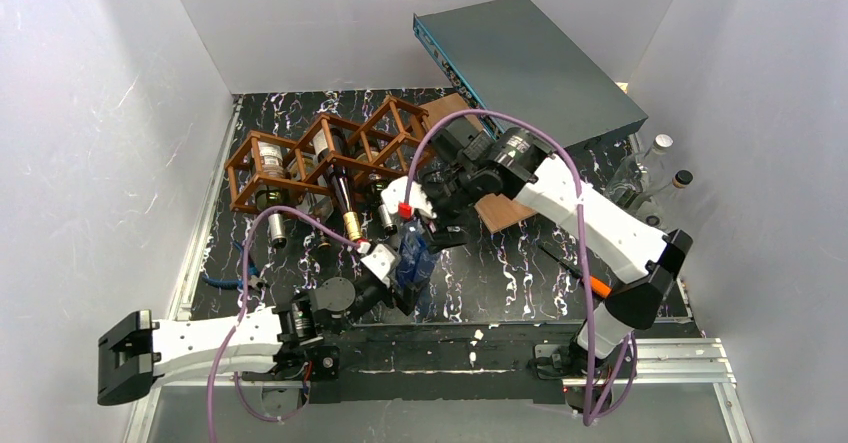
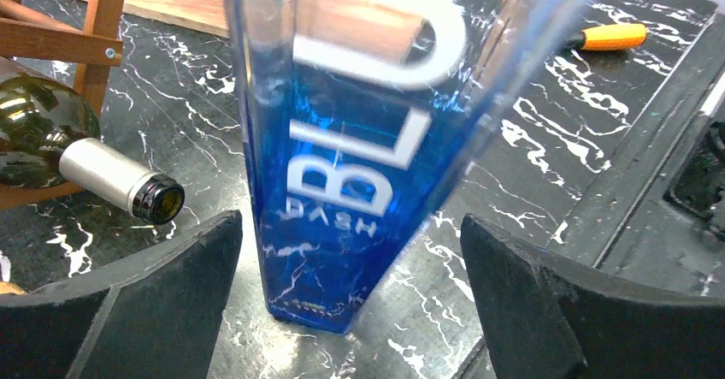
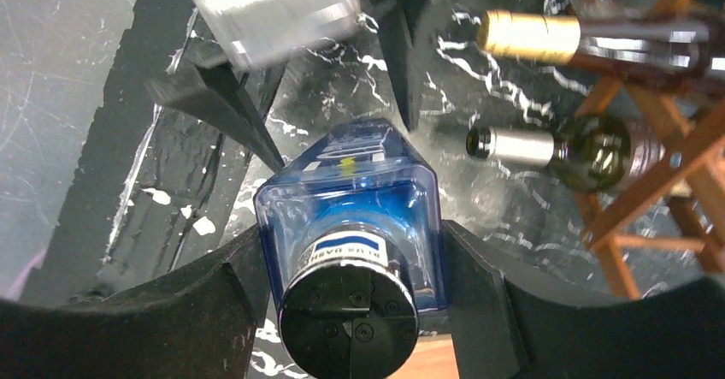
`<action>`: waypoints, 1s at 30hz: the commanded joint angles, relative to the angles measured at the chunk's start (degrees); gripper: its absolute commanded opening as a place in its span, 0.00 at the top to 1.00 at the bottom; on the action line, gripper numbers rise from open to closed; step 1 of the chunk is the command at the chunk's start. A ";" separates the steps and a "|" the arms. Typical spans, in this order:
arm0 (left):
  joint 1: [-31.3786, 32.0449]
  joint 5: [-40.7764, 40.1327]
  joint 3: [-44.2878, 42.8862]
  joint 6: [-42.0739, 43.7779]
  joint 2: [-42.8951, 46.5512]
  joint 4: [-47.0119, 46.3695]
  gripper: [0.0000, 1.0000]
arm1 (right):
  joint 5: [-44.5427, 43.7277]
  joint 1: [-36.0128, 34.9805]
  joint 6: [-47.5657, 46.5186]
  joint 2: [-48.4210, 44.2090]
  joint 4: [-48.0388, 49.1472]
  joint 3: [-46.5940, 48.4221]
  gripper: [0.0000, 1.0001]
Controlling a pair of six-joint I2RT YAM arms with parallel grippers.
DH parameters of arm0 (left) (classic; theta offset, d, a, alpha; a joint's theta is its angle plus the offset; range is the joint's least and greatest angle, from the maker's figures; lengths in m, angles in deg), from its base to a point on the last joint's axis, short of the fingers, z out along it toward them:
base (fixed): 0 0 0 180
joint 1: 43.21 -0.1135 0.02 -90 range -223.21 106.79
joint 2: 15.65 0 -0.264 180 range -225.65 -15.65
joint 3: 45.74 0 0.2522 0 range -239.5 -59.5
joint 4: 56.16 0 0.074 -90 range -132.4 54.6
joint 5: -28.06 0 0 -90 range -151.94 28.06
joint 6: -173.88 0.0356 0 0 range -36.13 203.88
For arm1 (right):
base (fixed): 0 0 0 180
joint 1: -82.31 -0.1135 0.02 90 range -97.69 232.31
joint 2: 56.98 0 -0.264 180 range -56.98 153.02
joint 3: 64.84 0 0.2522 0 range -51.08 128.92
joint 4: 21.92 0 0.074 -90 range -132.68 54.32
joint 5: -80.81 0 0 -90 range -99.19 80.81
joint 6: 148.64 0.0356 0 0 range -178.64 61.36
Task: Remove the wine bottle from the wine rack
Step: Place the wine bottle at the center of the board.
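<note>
The wine bottle [image 1: 412, 253], blue, square and printed "BLU DASH", stands upright on the black marbled table, off the wine rack [image 1: 320, 158]. My right gripper [image 1: 420, 218] comes from above and is shut on its shoulders, one pad on each side just below the black cap, in the right wrist view too [image 3: 350, 255]. My left gripper [image 2: 350, 233] is open. Its fingers [image 2: 171, 285] flank the base of the bottle [image 2: 342, 182] with a gap on both sides. The reddish-brown rack [image 3: 633, 191] holds several dark bottles.
A green bottle with a silver capsule [image 2: 111, 178] and one with a gold capsule [image 3: 530, 37] poke out of the rack toward me. A flat wooden board [image 1: 500, 208], a grey-teal box [image 1: 530, 63], clear bottles [image 1: 650, 168] and an orange-handled tool [image 1: 585, 278] lie to the right.
</note>
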 commanded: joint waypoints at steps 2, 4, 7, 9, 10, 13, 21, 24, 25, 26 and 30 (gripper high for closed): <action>0.19 0.04 -4.85 -5.24 3.23 7.84 0.02 | -0.32 6.48 6.50 -5.08 3.02 -1.20 0.99; 0.17 0.35 -6.39 -6.30 3.99 11.11 0.02 | -1.68 7.90 8.36 -5.60 4.63 -1.63 0.99; 0.17 -0.36 -9.22 -8.70 5.37 18.72 0.02 | -4.77 10.00 11.79 -5.44 7.69 -1.50 0.99; 0.16 -2.40 -12.10 -11.63 5.98 26.27 0.02 | -6.84 10.93 14.27 -4.42 9.57 -0.76 0.99; 0.12 -3.86 -13.85 -13.54 6.05 31.35 0.02 | -8.11 11.16 15.32 -3.81 10.69 -0.26 0.99; 0.17 -6.34 -18.70 -17.63 6.29 43.68 0.02 | -11.53 11.57 17.80 -1.52 13.06 2.25 0.99; 0.17 -8.52 -24.51 -24.86 11.75 59.05 0.02 | -19.27 12.83 23.16 5.77 16.79 10.32 0.99; 0.17 -9.22 -24.85 -25.57 14.83 60.86 0.02 | -20.74 14.57 25.49 7.69 18.23 11.78 0.99; 0.17 -9.49 -24.94 -25.66 15.82 61.34 0.02 | -20.95 15.26 26.48 8.24 18.55 12.25 0.99; 0.17 -9.75 -24.99 -25.81 16.92 61.87 0.02 | -20.98 16.07 27.94 8.72 19.03 12.62 0.99; 0.17 -10.54 -25.30 -26.56 19.22 63.77 0.02 | -21.17 18.36 31.05 10.58 20.14 14.34 0.99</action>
